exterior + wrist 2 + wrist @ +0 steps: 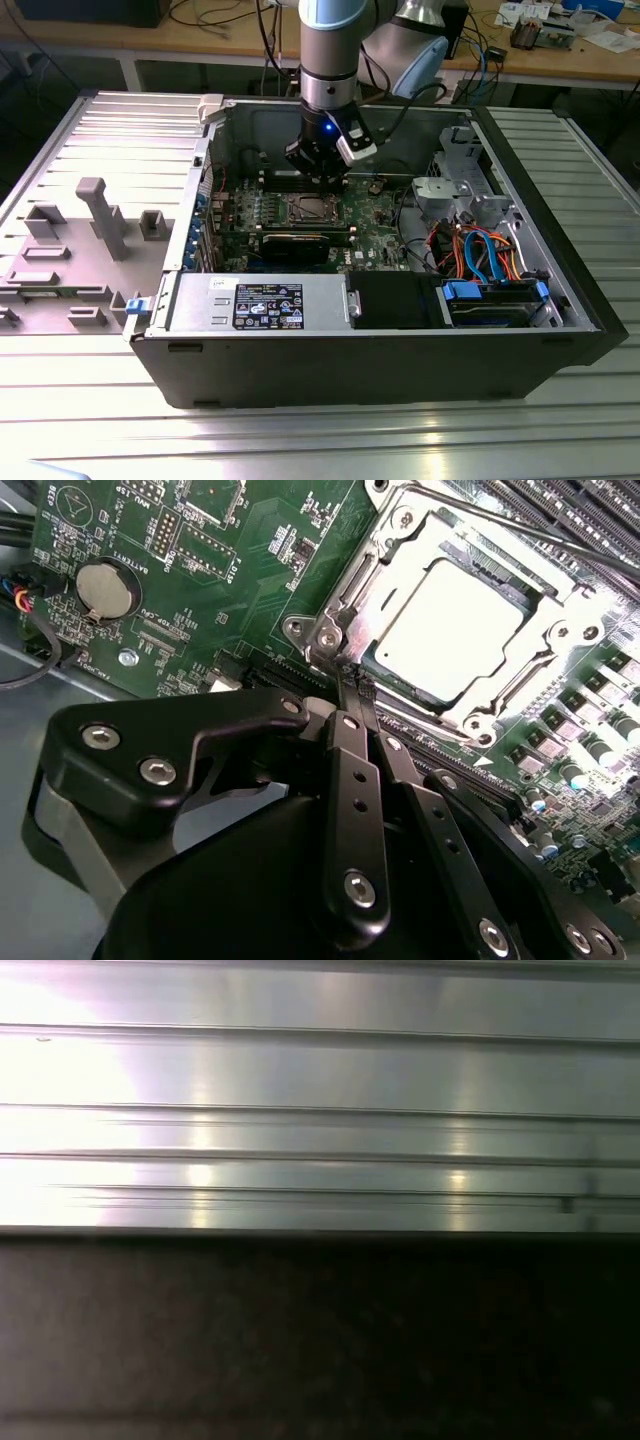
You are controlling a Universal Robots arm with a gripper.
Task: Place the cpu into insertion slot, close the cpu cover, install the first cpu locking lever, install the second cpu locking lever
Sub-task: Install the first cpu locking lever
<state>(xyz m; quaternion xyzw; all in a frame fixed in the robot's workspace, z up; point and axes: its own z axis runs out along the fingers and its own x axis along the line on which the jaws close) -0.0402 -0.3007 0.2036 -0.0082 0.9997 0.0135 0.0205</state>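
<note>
I see my black pincer [352, 685] with its fingers pressed together, tips at the corner of the silvery square cover frame [375, 575]. The dull silver square chip [450, 620] lies seated in the metal-rimmed socket [308, 208] on the green board [200, 570].

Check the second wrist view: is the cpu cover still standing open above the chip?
No. The cpu cover lies flat around the cpu, its silvery frame bordering the chip's face, with the shut gripper at its corner.

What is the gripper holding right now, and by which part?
Nothing visible: the gripper has its jaws closed together, tips at the corner of the cpu cover lying over the cpu.
</note>
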